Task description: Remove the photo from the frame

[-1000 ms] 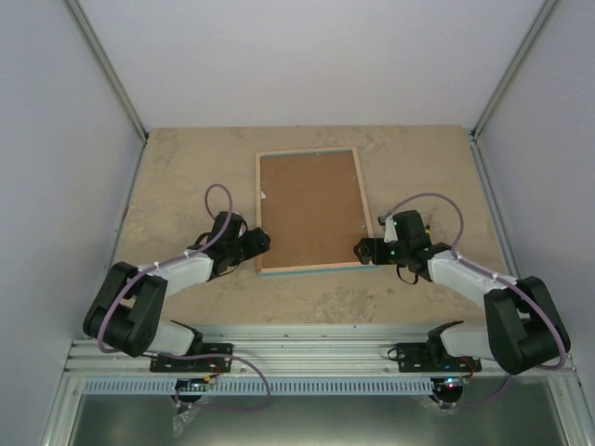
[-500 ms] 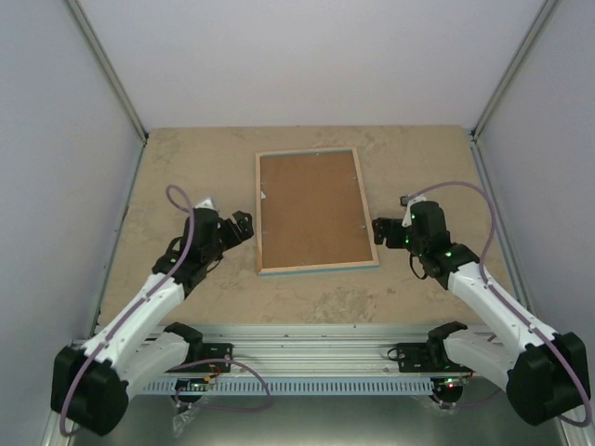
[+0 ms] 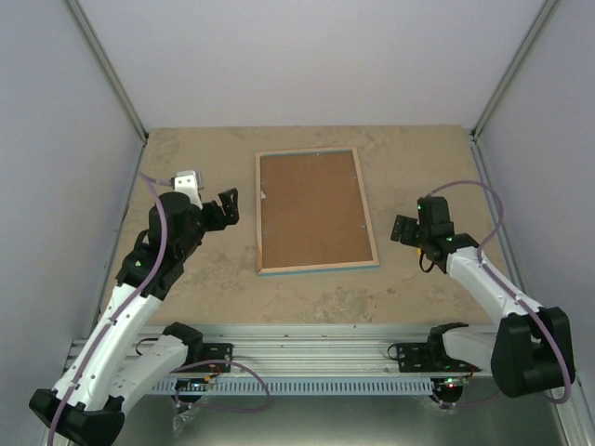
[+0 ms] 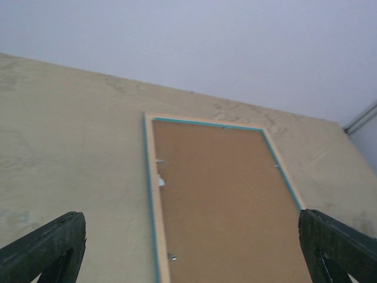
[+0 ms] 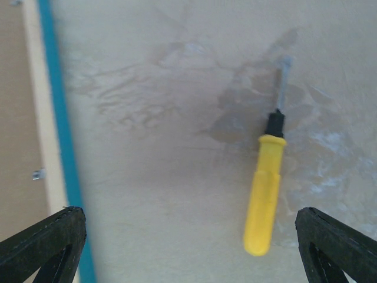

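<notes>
The frame (image 3: 311, 209) lies face down on the table, its brown fibreboard back up, with a light wood rim and thin turquoise edge. The photo is hidden under the back. My left gripper (image 3: 223, 206) is open and empty, raised left of the frame's left side. In the left wrist view the frame (image 4: 224, 188) lies ahead between the open fingers of the left gripper (image 4: 191, 250). My right gripper (image 3: 404, 229) is open and empty, right of the frame's near right corner. The right wrist view shows the right gripper (image 5: 188, 250) over bare table, with the frame's edge (image 5: 38, 118) at left.
A yellow-handled screwdriver (image 5: 265, 188) lies on the table under my right gripper, to the right of the frame. Small metal tabs (image 4: 172, 256) hold the back along the left rim, and one (image 5: 39, 174) shows on the right rim. Grey walls enclose the table.
Both grippers have moved away from the frame's near corners: the left one up and to the left, the right one to the right. The frame has not moved.
</notes>
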Controlling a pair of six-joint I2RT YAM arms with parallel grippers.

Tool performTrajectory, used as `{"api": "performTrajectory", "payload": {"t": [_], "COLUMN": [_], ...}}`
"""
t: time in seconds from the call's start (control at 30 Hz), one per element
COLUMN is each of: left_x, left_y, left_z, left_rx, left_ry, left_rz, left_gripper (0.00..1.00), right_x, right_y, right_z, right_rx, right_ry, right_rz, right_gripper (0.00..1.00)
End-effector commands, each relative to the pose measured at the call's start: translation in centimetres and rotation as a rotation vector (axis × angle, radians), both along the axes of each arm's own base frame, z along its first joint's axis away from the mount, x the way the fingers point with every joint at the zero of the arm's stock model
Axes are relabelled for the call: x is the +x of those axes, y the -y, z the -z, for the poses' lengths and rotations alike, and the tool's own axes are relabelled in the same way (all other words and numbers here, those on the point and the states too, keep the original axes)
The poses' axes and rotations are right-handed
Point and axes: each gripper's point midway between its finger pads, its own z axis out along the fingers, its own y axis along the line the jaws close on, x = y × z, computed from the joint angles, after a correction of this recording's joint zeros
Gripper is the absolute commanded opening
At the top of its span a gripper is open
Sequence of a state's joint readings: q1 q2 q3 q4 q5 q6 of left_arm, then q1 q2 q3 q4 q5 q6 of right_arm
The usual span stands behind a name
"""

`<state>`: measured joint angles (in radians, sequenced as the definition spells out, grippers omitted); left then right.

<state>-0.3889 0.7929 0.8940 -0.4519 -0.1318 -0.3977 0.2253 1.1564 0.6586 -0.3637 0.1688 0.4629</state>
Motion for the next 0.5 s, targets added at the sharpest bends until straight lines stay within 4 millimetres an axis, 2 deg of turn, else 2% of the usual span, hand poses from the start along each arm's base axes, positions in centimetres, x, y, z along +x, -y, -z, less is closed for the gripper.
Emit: {"api": "performTrajectory", "payload": {"t": [0.0,0.1,0.17,0.47], "left_x": [0.1,-0.1,0.0,-0.1], "left_y": [-1.8,-0.5,-0.8,-1.8], "left_z": [0.7,1.5,2.1,2.7], "left_rx": [0.081,0.083,0.075,0.025], "left_ry": [-0.012,-0.025,-0.051,-0.035], "left_rz": [-0.075,0.014,0.004,-0.006], "left_gripper": [1.0,1.0,1.0,1.0], "right_x": [-0.7,-0.8,-0.9,-1.0], "right_y": [1.7,2.8,3.3,4.5], "right_z": [2.6,4.0,5.1,8.2], "right_rx": [0.022,0.028,0.042,0.052], "right_ry": [-0.076,-0.118,-0.151,-0.24], "right_rz": [0.064,0.091,0.102,0.151], "right_gripper": [0.98,0.98,0.97,0.78]}}
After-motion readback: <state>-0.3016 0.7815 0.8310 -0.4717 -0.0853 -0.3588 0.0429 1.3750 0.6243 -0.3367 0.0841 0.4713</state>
